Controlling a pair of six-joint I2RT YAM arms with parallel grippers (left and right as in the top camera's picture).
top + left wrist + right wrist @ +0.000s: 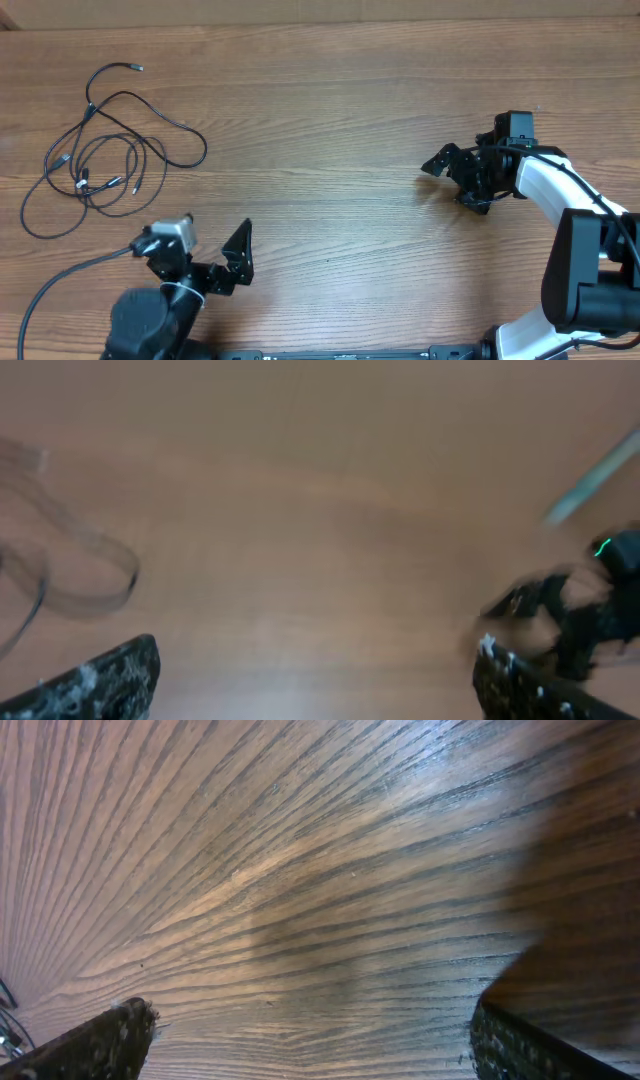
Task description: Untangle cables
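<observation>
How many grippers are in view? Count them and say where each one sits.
2. The left gripper sits front-left, apart from the cables; the right gripper is at the right. Both open; none seems hidden.

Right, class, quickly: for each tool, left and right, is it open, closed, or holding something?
Left tool: open, holding nothing.
Right tool: open, holding nothing.
</observation>
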